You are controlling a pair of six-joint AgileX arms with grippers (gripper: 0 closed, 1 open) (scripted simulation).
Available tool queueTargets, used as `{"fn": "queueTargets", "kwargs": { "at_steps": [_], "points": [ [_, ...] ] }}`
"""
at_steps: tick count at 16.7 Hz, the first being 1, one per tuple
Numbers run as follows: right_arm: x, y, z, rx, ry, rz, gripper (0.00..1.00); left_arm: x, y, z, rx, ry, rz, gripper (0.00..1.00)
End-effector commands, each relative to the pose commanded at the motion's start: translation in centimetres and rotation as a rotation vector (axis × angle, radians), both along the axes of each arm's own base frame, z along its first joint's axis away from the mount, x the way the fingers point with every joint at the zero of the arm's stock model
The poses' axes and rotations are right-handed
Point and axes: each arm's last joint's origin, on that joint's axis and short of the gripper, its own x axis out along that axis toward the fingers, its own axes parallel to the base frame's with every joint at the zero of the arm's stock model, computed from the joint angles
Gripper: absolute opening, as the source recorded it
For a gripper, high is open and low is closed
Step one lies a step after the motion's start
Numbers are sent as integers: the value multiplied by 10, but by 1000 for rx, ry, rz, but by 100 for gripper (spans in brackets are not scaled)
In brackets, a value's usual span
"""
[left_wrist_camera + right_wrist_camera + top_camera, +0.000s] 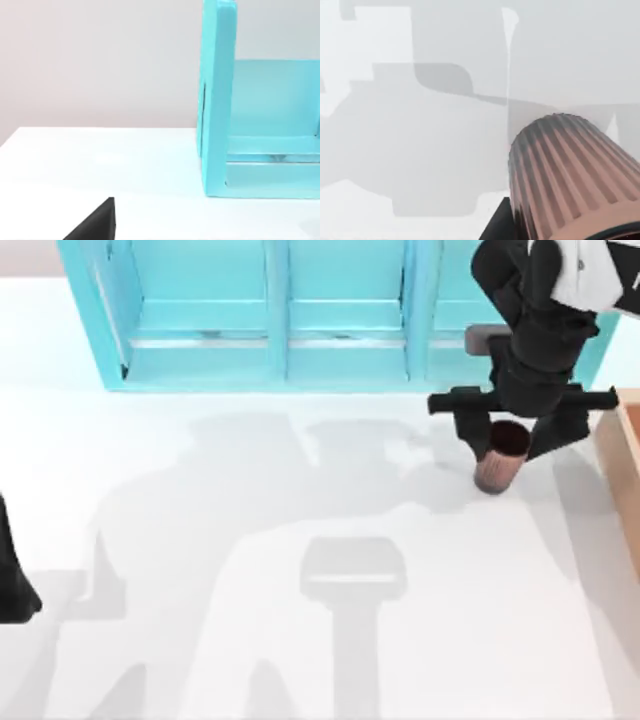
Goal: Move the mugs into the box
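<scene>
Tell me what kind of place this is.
Probably a simulated tabletop workspace: a plain white table, a turquoise shelf unit at its back, and a wooden box at its right edge beside the right gripper.

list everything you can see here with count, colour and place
cup: 1, copper-brown, ribbed, dark inside, right of table, tilted between the right claw's fingers
box: 1, tan, table's right edge, partly in view
shelf: 1, turquoise, back of table
table: 1, white
right claw: 1, black, at the cup, near the box
left arm: 1, black, parked at table's left edge
</scene>
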Motion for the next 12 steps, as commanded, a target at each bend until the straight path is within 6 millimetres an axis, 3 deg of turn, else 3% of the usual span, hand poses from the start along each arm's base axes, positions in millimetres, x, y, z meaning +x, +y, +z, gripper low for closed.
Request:
{"fn": "queueTargets", "kwargs": {
  "at_steps": [2,4,12],
  "points": [
    [2,7,18,21,-55,55,0,0,0,0,0,0,0,100],
    [3,1,37,24,-73,90,0,0,0,0,0,0,0,100],
    [-3,-104,86,-21,49,-34,0,0,0,0,0,0,0,100]
  ]
}}
